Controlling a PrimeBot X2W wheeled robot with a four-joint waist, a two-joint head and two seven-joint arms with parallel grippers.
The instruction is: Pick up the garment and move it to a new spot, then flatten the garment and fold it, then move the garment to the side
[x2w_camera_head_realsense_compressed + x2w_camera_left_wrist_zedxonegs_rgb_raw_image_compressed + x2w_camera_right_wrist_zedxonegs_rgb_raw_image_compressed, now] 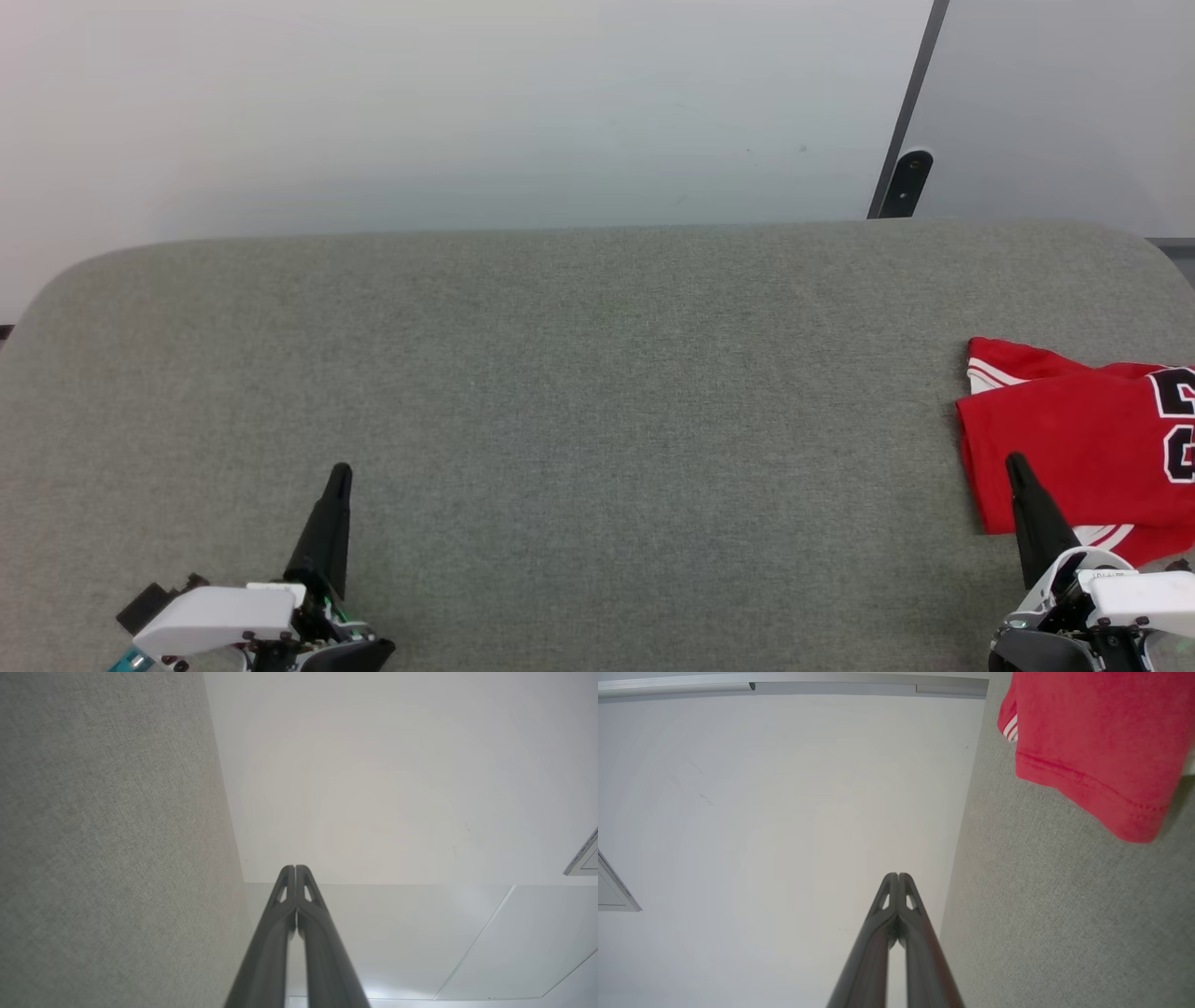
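The garment (1074, 439), a red jersey with white striped trim and black white-outlined characters, lies folded at the right edge of the grey surface (597, 373), partly cut off by the head view's border. My right gripper (1016, 459) is shut and empty, its tip showing in front of the garment's lower left corner. In the right wrist view the garment (1097, 742) lies up and to the right of the shut right gripper (899, 875), apart from it. My left gripper (341, 469) is shut and empty over bare grey fabric at the lower left, and its fingertips (295, 868) are pressed together.
The grey fabric surface has rounded far corners and a far edge against a pale wall (467, 112). A dark upright strip with a black bracket (904, 182) stands behind the far right edge.
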